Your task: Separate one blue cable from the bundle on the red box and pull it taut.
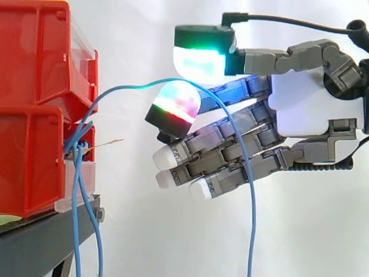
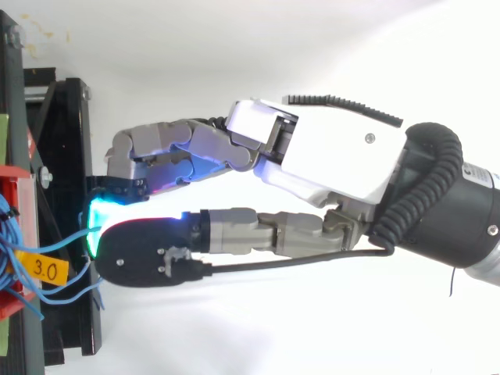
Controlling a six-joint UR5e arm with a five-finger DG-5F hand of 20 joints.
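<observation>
Blue cable (image 1: pixel 253 219): arcs out of the bundle (image 1: pixel 78 151) at the front of the red bins (image 1: pixel 34 86), runs between the thumb pad and one glowing fingertip, then hangs slack down across the other fingers (image 1: pixel 225 153).
Hand (image 1: pixel 311 101): half closed. Thumb and one fingertip seem to pinch the cable lightly, and the rest grip nothing.
Slip risk: thin cable between rounded pads — a pull could let it slide through rather than tauten.
Snag risk: neighbouring strands and the yellow tag (image 2: pixel 43 269) lie close — if tangled, they may drag along.
</observation>
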